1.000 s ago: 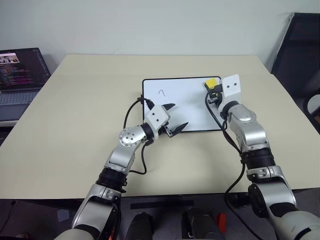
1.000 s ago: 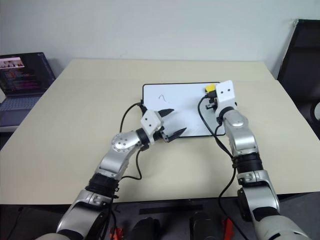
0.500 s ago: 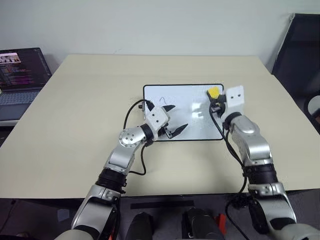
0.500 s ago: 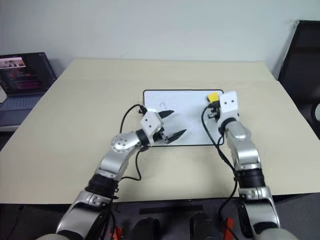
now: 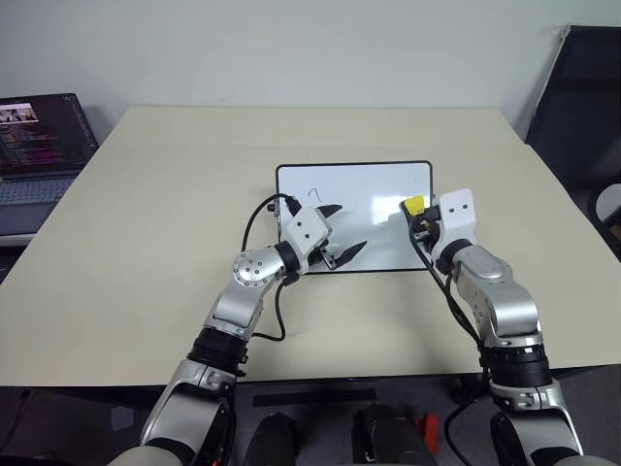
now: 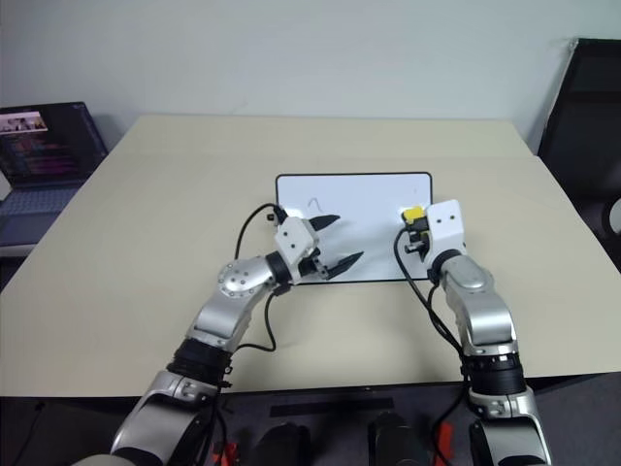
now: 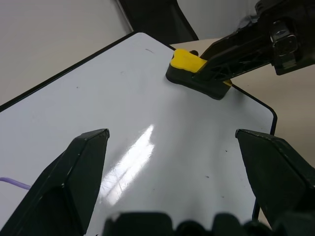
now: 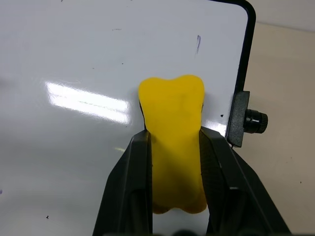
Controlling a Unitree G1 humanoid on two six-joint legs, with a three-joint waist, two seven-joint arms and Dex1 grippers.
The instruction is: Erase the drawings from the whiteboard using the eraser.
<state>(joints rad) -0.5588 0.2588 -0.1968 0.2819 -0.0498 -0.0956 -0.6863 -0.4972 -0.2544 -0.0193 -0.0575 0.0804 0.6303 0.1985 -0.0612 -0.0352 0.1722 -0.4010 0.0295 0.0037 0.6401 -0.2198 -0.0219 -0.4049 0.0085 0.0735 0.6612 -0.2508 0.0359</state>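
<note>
Beige worktop (image 5: 146,243), whiteboard (image 5: 369,184) propped at a tilt mid-worktop, long axis running left-right. Right gripper (image 5: 415,216) over board's right part, fingers (image 8: 130,177) pinching eraser (image 5: 413,205), yellow block down at the glossy surface, contact likely. Left gripper (image 5: 342,231) over board's near-left area, fingers (image 7: 78,172) spread, holding nothing. One small hook-shaped drawing (image 5: 313,194) visible in upper-left part of board, well left of eraser, just beyond left gripper. Faint tick (image 8: 198,43) near right frame, past eraser tip. Next wipe probably along board's right side. No readable brands or labels anywhere; laptop (image 5: 39,136) text illegible.
</note>
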